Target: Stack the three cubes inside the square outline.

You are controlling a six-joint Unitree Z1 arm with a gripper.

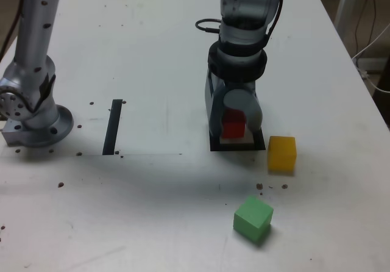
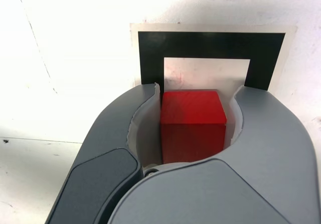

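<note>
The red cube is sitting upright between the fingers, held. The flat black square outline is showing its pale centre beyond their tips. In the exterior view, the plain yellow cube is lying right of them; the green cube, turned cornerwise, is resting well below.

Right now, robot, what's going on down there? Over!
Gripper around red cube, squeeze unclear. Red's inside the square outline. Yellow cube close by outline, might get bumped; green cube farther off. Over.
</note>
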